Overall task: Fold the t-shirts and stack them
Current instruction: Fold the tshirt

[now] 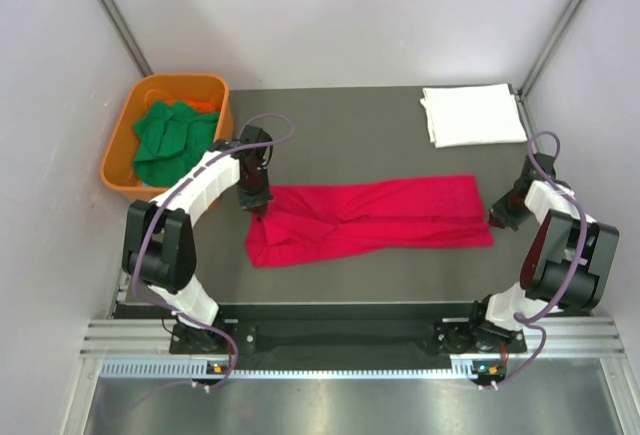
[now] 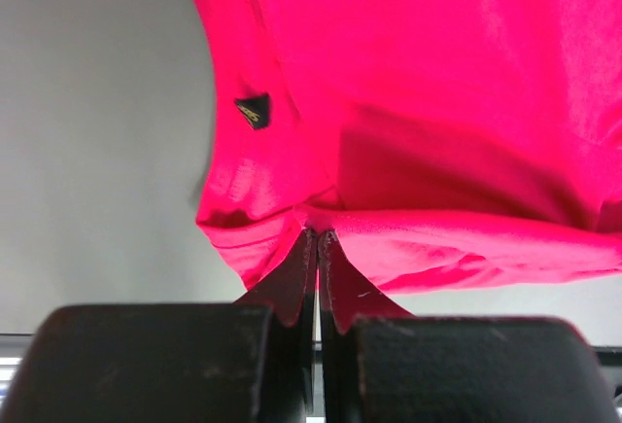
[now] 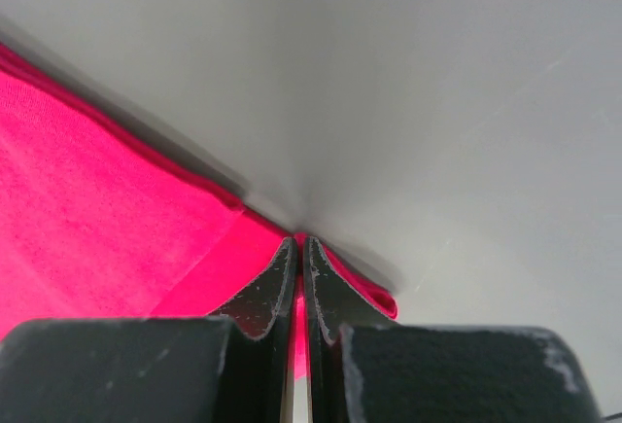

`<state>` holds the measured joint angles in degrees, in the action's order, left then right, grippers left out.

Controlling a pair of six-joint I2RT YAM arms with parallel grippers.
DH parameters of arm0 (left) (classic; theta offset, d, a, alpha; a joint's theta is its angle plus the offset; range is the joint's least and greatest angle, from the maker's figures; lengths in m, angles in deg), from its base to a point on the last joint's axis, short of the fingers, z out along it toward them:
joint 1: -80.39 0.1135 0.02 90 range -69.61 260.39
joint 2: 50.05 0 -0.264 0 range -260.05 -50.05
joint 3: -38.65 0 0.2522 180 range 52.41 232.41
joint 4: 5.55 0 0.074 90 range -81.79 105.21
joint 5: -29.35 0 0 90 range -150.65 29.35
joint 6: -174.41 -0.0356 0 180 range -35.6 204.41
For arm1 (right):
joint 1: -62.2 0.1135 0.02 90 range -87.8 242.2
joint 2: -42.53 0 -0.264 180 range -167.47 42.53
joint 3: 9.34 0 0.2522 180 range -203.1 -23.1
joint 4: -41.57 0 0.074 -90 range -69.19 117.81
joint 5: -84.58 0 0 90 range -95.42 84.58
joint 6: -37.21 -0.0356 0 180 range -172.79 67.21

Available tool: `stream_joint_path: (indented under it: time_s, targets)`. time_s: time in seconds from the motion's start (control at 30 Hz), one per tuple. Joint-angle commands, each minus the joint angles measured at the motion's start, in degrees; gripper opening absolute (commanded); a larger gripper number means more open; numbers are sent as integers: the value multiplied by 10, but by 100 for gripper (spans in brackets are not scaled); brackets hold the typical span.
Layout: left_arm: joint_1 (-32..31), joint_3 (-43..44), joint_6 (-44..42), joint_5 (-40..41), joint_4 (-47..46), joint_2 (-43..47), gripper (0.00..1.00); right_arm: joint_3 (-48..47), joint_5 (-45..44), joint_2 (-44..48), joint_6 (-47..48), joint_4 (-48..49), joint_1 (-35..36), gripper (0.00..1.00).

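Holding the red t-shirt (image 1: 375, 217) by both short ends on the worktop (image 1: 350, 135). With the left jaws, clamped shut on a bunched fold of cloth at the shirt's 9 o'clock end, up toward its 10 o'clock corner. In the left wrist view, shows as red cloth gathered right at the closed tips, with a small dark mark (image 2: 253, 109) on the cloth at 11 o'clock. With the right jaws, clamped shut on the hemmed corner at the 3 o'clock end, nearer 4 o'clock. In the right wrist view, shows a broad stretch of red at the left and only a thin lip of it past the tips, with bare worktop beyond.

Lies on the worktop with its long axis along the 9-to-3 o'clock line of the top view. Rumpled and doubled over toward 9, smoother toward 3. Sits between the 2 arms, 1 end to each, so nearer to neither.

Elsewhere: white t-shirt (image 1: 472, 115), folded, at 1 o'clock, well apart from the red one. Green t-shirts (image 1: 170, 140) heaped in the orange tub (image 1: 180, 80) at 10 o'clock.

Looks like mid-fold on the red one. Probably calls for opening both jaws and letting go of the cloth where it lies. Risks a skewed crease, given the bunching at 9 and the slim bite at 3.
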<state>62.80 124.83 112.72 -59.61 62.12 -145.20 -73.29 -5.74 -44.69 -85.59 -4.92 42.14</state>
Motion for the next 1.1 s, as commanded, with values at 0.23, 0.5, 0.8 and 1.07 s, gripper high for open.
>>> stream_joint_path:
  time_s: [0.23,0.5,0.8,1.07]
  targets:
    - [8,32,-14,6,-27,-28,0,-28,-9,-2,-15,20,0,1]
    - [8,91,-18,24,-7,-63,21,-89,2,6,-26,-22,0,22]
    - [5,41,-28,-8,-14,68,43,-21,1,65,-46,-71,-3,31]
    - [0,-156,46,-162,-97,225,43,11,1,84,-58,-79,-9,37]
